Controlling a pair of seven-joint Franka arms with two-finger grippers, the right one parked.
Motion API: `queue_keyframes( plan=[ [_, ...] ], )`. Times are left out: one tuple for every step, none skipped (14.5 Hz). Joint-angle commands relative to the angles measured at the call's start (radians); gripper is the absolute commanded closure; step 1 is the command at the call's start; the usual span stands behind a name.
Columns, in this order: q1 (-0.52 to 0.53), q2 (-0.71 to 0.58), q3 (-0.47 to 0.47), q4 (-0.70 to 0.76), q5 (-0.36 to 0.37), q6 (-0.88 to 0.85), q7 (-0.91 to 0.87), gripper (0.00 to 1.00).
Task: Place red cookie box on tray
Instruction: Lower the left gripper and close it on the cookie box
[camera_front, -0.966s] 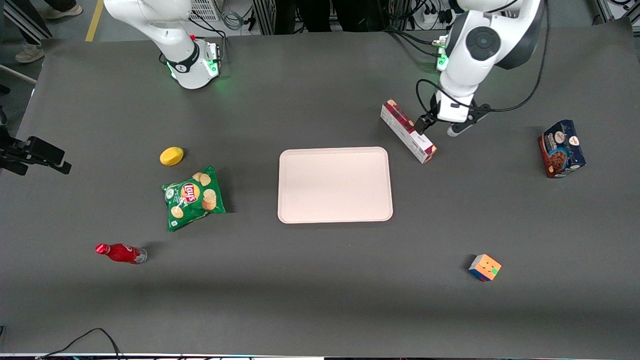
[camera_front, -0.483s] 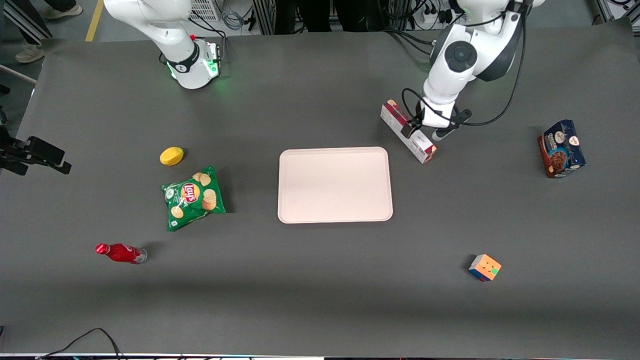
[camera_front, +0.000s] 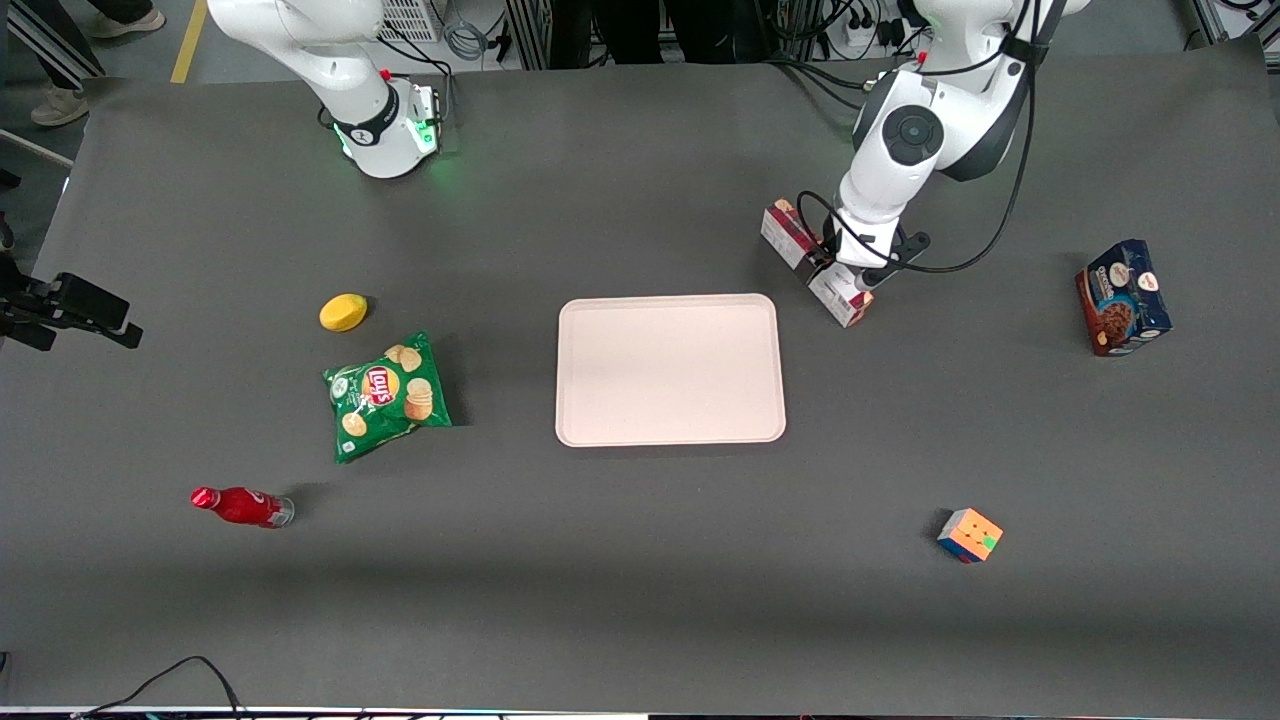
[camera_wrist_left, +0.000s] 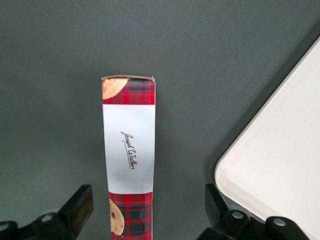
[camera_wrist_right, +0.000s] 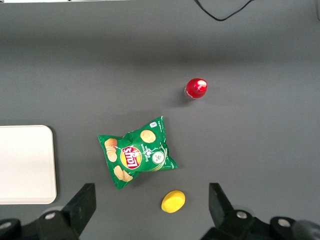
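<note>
- Nearest the front camera, a colourful puzzle cube (camera_front: 969, 535) is sitting on the dark bench (camera_front: 640, 600) toward the working arm's end, and a red soda bottle (camera_front: 241, 506) is standing upright toward the parked arm's end.
- Farther in, a green Lay's chip bag (camera_front: 387, 396) is lying flat, with a yellow lemon (camera_front: 343, 312) just beside it, farther from the camera.
- The tray (camera_front: 670, 369) is resting in the middle of the bench, with nothing lying on it.
- A blue cookie box (camera_front: 1122, 297) is standing well apart from the tray, toward the working arm's end.
- The red cookie box (camera_front: 845, 298) is lying on the bench just off the tray's corner, not on the tray, running diagonally away from the camera.
- The pincer (camera_front: 838, 268) is hovering directly over the middle of the red cookie box; in the wrist view its fingers (camera_wrist_left: 75, 210) are standing wide apart, one on each side of the carton (camera_wrist_left: 129, 155), clear of its walls.
- The tray's rounded corner (camera_wrist_left: 280, 165) is showing just beside one finger.
</note>
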Motion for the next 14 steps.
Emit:
queue_keyframes(
  plan=[
    [-0.010,0.021,-0.018,-0.019,-0.010,0.038,-0.018,0.00],
    [-0.010,0.021,-0.018,-0.019,-0.010,0.038,-0.018,0.00],
    [-0.010,0.021,-0.022,-0.021,-0.010,0.038,-0.018,0.00],
    [-0.010,0.021,-0.028,-0.027,-0.008,0.038,-0.016,0.00],
    [-0.010,0.025,-0.032,-0.027,-0.008,0.038,-0.016,0.00],
    [-0.012,0.029,-0.035,-0.028,-0.008,0.038,-0.016,0.00],
    [-0.012,0.038,-0.035,-0.033,-0.004,0.039,-0.015,0.00],
    [-0.010,0.044,-0.035,-0.033,0.002,0.041,-0.012,0.00],
    [-0.010,0.048,-0.035,-0.032,0.003,0.042,-0.010,0.00],
    [-0.010,0.053,-0.035,-0.033,0.006,0.051,-0.004,0.00],
    [-0.009,0.073,-0.035,-0.033,0.009,0.067,-0.004,0.00],
    [-0.008,0.087,-0.035,-0.033,0.009,0.094,-0.004,0.00],
    [-0.008,0.099,-0.034,-0.033,0.010,0.102,-0.004,0.00],
    [-0.007,0.105,-0.035,-0.033,0.010,0.105,-0.004,0.00]
  ],
)
